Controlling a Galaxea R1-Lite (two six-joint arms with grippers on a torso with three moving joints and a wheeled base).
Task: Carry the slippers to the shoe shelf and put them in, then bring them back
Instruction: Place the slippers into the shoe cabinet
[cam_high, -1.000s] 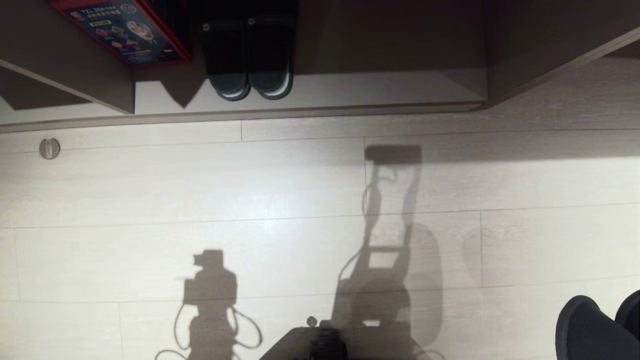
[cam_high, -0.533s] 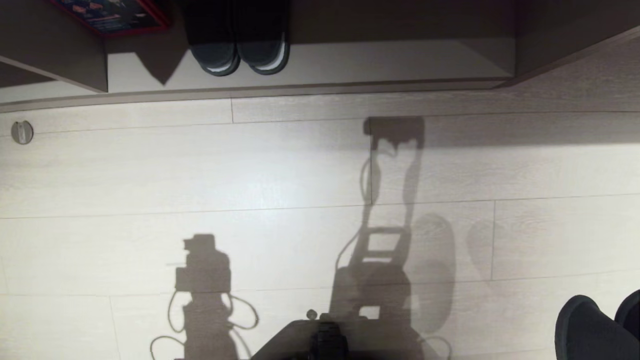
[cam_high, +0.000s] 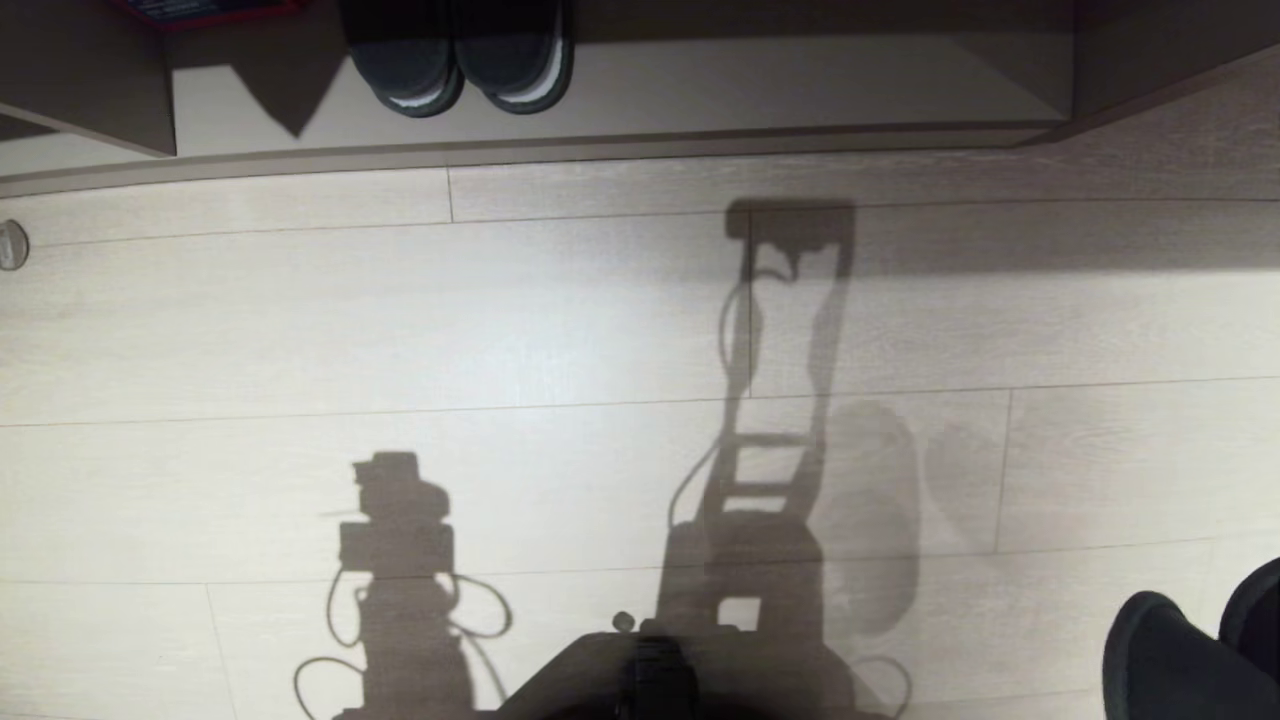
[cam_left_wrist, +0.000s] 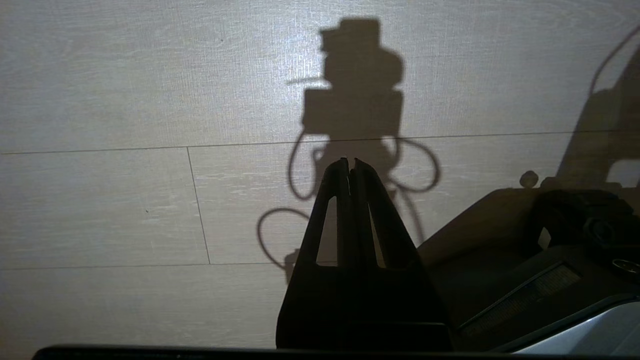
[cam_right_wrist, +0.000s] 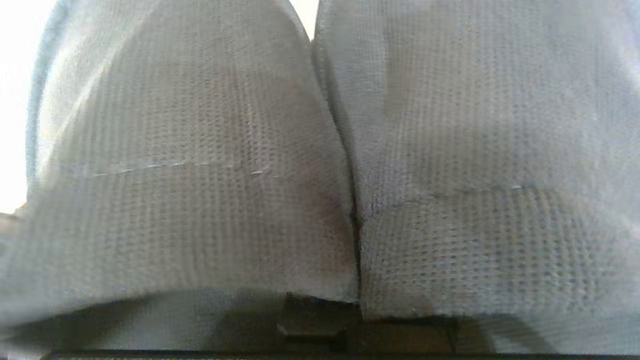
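The right hand (cam_right_wrist: 320, 320) is clamped on the slippers (cam_right_wrist: 320, 165), whose grey-blue fabric toe bands sit side by side, touching, directly in front of it and fill its wrist view. The left hand (cam_left_wrist: 351, 165) hangs over pale plank floor (cam_high: 560, 320), its fingers pressed together and holding nothing. Far ahead, a black pair of slippers (cam_high: 460, 60) sits in the shoe shelf (cam_high: 800, 100).
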